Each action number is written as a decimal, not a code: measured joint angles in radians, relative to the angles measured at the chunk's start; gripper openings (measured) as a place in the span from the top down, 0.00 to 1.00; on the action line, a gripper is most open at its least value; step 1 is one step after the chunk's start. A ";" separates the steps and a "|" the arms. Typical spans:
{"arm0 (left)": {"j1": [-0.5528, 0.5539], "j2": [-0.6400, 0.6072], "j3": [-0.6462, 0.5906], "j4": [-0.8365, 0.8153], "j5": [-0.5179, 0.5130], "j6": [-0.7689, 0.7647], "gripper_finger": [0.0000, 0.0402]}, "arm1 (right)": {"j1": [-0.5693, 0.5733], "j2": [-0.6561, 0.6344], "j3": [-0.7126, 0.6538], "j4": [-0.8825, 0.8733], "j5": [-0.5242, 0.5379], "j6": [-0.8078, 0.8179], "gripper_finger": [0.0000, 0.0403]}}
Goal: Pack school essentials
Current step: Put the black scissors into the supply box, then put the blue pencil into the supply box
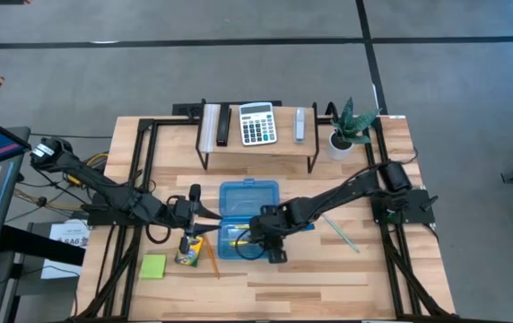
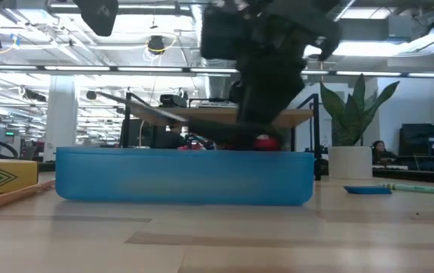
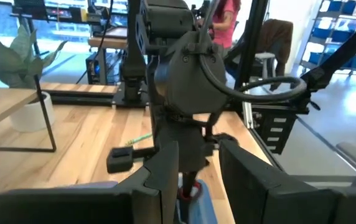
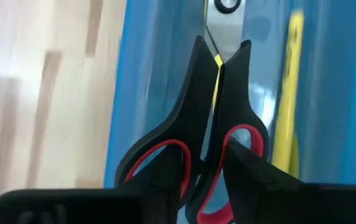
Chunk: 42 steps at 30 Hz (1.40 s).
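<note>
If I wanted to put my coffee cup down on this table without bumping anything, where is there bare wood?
The front strip of the table, nearer than the blue case and sticky-note pad, is bare. So is the wood right of the teal pen. The middle is crowded: both grippers, crayon box, pencil and case sit together.

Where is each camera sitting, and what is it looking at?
High view: above the table, looking straight down; both arms show, left gripper beside the blue case, right gripper over it.
Low view: at table-top height, facing the case's side wall; one dark arm hangs above it.
Left wrist view: on the left arm, facing the right arm.
Right wrist view: on the right arm, facing the scissors in the case; its fingers show at the bottom.
High and low views share the potted plant.
</note>
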 joint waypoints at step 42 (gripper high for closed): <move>-0.002 0.000 0.000 -0.061 -0.011 -0.025 0.75 | -0.032 -0.644 -0.744 -0.065 0.188 0.514 0.52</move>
